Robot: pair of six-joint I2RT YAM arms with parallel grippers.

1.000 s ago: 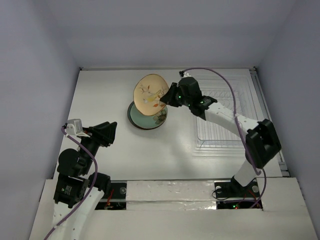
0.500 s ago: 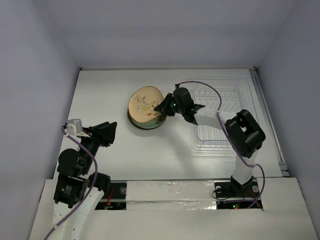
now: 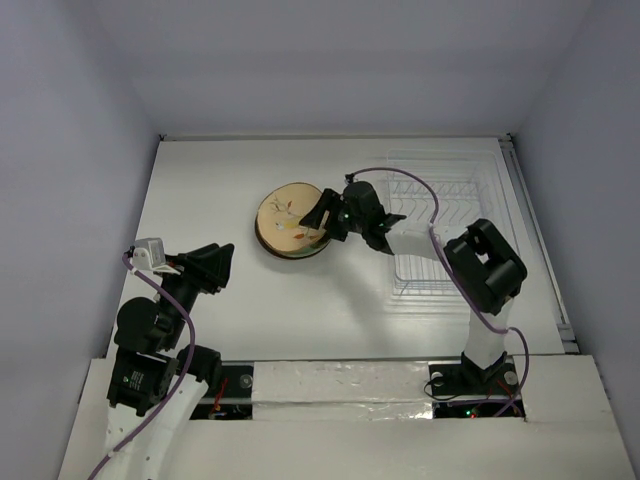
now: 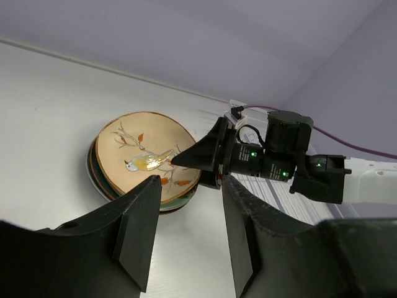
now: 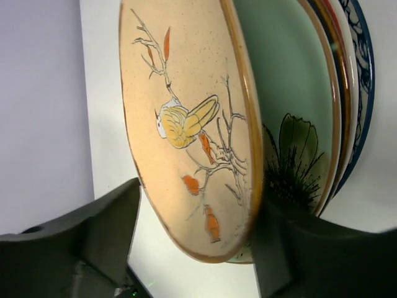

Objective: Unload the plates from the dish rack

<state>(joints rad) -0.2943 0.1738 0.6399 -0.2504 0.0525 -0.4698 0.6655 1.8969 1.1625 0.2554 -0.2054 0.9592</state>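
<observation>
A tan plate (image 3: pixel 288 220) with a bird motif lies on top of a stack of plates (image 3: pixel 268 246) left of the white wire dish rack (image 3: pixel 440 235). My right gripper (image 3: pixel 322 215) is open, its fingers straddling the tan plate's (image 5: pixel 186 124) right rim with a gap on one side. Beneath the tan plate sit a mint green plate (image 5: pixel 291 93), a red-rimmed one (image 5: pixel 329 99) and a white one with a dark floral rim (image 5: pixel 363 74). My left gripper (image 3: pixel 215 262) hovers open and empty at the near left, facing the stack (image 4: pixel 146 155).
The rack (image 4: pixel 279 198) fills the right side of the table, and I see no plates standing in it. The right arm reaches from its base across the rack's left edge. Grey walls enclose the table on three sides.
The right gripper lowered the tan plate from a raised, tilted pose onto the stack and opened its jaws. The left arm has not moved.
</observation>
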